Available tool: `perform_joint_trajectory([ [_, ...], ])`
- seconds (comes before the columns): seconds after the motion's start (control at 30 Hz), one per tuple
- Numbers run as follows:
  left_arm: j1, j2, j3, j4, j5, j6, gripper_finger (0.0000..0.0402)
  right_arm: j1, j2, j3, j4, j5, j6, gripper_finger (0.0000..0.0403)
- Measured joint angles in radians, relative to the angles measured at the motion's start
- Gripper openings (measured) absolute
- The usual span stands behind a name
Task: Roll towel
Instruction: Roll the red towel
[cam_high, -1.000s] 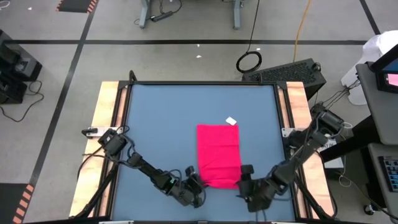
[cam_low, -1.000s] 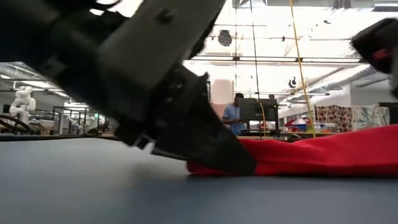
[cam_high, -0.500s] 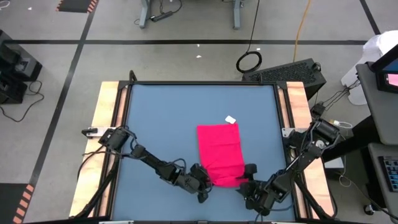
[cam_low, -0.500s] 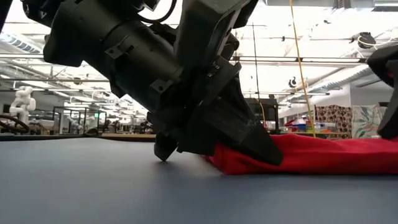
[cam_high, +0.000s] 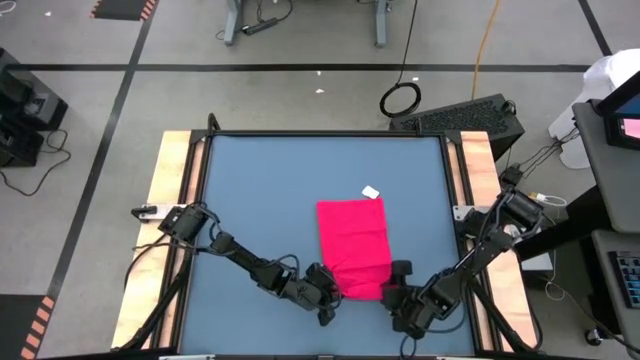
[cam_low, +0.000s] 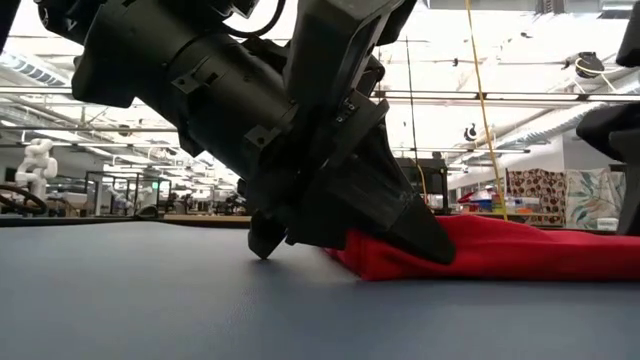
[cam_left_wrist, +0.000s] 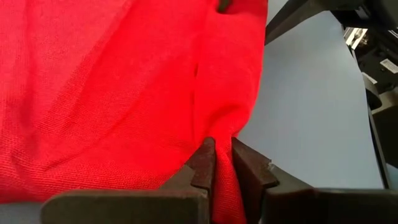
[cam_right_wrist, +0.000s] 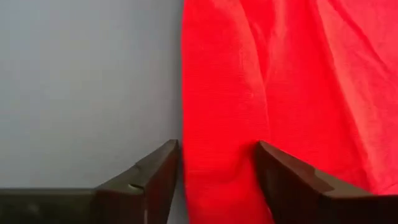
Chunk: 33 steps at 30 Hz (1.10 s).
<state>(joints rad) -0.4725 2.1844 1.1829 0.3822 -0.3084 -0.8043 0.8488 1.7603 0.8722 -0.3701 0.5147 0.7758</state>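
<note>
The pinkish-red towel (cam_high: 352, 245) lies flat on the blue tabletop, right of centre, with its small white tag (cam_high: 372, 193) at the far edge. My left gripper (cam_high: 328, 290) is at the towel's near left corner and is shut on the cloth; it also shows in the low view (cam_low: 400, 235) and the left wrist view (cam_left_wrist: 222, 163). My right gripper (cam_high: 398, 283) is open at the near right corner. In the right wrist view (cam_right_wrist: 217, 174) its fingers stand on either side of the towel's near edge; I cannot tell whether they touch it. My left gripper pinches the towel's near edge at the left corner (cam_left_wrist: 219, 134) between its two fingers. The fingers come slanting down from the table's left, along the near edge. The corner is bunched up a little above the table (cam_low: 375, 262); the remainder of the towel lies flat.
The blue tabletop (cam_high: 260, 190) is bare to the left of and beyond the towel. Wooden side rails (cam_high: 172, 180) run along both sides. Beyond the far right corner stands a dark case (cam_high: 470, 118).
My left gripper has gone toward the table's right edge onto the towel's near left corner, which has shifted a little to the right and bunched up. My right gripper has come down to the near right corner. The far part of the towel has stayed in place.
</note>
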Motion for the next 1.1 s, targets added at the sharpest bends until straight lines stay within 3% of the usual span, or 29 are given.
perform_joint_trajectory([
  [0.2, -0.011, -0.007, -0.001, 0.001, -0.012, 0.008, 0.0066, -0.039, -0.003, 0.002, 0.004, -0.081, 0.015, 0.017],
  [0.43, -0.021, -0.008, -0.001, 0.006, -0.05, 0.036, 0.0167, -0.086, -0.006, 0.003, 0.0, -0.19, 0.017, 0.0154],
  [0.67, -0.031, -0.063, -0.002, -0.004, -0.083, 0.184, 0.0244, -0.153, -0.02, 0.002, -0.006, -0.317, -0.025, 0.0084],
  [0.9, -0.067, -0.103, -0.001, 0.035, -0.188, 0.384, 0.0265, -0.255, -0.081, -0.003, -0.025, -0.461, -0.081, 0.0017],
  [1.1, -0.073, -0.065, -0.001, 0.047, -0.246, 0.445, 0.0266, -0.322, -0.087, -0.003, -0.036, -0.594, -0.134, 0.0008],
])
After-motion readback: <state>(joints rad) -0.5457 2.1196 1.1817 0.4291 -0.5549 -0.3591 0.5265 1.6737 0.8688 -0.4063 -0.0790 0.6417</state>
